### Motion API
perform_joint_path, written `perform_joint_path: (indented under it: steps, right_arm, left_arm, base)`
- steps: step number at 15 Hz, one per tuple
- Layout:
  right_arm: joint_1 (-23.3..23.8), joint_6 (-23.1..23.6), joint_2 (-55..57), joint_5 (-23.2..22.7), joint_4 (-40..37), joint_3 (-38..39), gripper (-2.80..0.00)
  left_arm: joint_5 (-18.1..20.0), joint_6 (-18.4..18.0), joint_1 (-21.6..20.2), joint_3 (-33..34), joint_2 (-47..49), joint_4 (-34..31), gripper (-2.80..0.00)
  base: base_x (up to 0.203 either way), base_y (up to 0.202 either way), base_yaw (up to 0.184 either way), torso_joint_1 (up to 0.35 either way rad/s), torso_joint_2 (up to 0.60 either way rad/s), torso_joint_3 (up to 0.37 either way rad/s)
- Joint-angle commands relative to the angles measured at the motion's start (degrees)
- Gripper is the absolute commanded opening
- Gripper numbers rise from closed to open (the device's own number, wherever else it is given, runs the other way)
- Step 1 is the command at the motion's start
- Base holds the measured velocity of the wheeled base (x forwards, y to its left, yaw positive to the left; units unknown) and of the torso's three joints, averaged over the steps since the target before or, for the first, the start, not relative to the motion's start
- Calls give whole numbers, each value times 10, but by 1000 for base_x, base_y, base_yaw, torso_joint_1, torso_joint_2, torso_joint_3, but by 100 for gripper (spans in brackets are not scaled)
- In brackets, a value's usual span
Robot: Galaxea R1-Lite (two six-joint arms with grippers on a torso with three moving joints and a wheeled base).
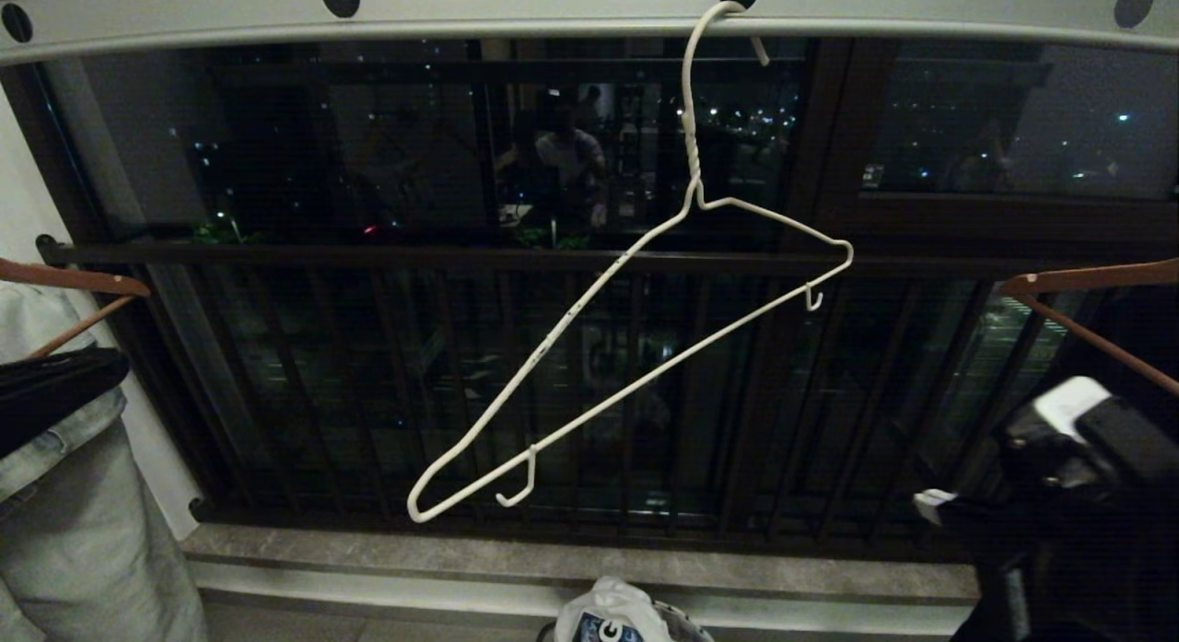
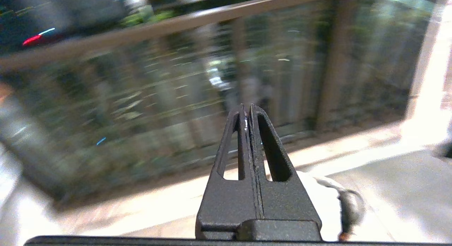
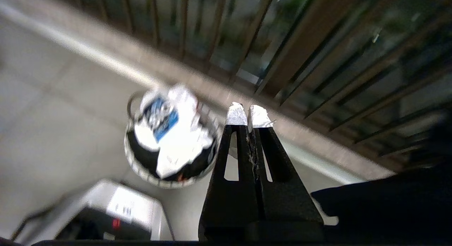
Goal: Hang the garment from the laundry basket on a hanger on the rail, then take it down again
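Night-dark window glass and a dark barred railing (image 1: pixel 571 255) filled the background, with the pale grey rail (image 1: pixel 571 20) running across the top. From one of its black holes, at about twelve o'clock, the cream wire hanger (image 1: pixel 589 347) hung bare and tilted, its low end toward seven o'clock. The white T-shirt (image 3: pixel 169 133) with its blue logo lay bunched in the round laundry basket (image 3: pixel 137 165) on the floor, showing only at six o'clock in the head view.

Judging by this, the job stood at fetching the shirt or having just put it back; I could not tell which. To pick it up well, a claw should come straight down over the basket, open wide, and pinch near the collar so the cloth hangs free.

Both claws were pressed together and held nothing: the left gripper (image 2: pixel 247 112) pointed at the railing, the right gripper (image 3: pixel 249 113) hovered just beside the basket. Only part of the right arm (image 1: pixel 1068 495) showed, at four o'clock, and part of the left arm, at the left edge. Wooden hangers (image 1: pixel 1087 283) and hanging clothes were cut off at both edges, and the wrist views were smeared, hiding the basket's far side.
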State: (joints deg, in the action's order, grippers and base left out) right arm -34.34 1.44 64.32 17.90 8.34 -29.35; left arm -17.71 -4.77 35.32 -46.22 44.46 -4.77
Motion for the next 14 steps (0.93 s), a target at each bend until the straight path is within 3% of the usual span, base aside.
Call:
perform_joint_path:
  steps: [1,3,5,7,8,11,14]
  right_arm:
    - [3,0,-193,11,-73,-16,-280]
    - [39,0,-293,40,-133,-42,-280]
    - [126,1,-341,62,-158,-74,-280]
    - [198,3,-377,81,-169,-89,-280]
    - [222,5,-397,94,-172,-88,-280]
    - [279,32,-466,105,-173,-38,-280]
    - [292,11,-485,115,-135,-6,-280]
  left_arm:
    - [12,10,-80,52,-83,1,-280]
    - [57,37,-143,94,-121,22,-280]
    - [79,46,-204,144,-154,59,-280]
    - [148,49,-220,198,-198,74,-280]
    - [161,51,-238,212,-212,76,-280]
    - [169,48,-294,223,-256,64,-280]
    - [165,52,-302,235,-284,6,-280]
  base:
    - [0,0,0,0,0,0]
    - [0,0,0,0,0,0]
    - [0,0,0,0,0,0]
    - [0,0,0,0,0,0]
    - [0,0,0,0,0,0]
    - [0,0,0,0,0,0]
    - [0,0,0,0,0,0]
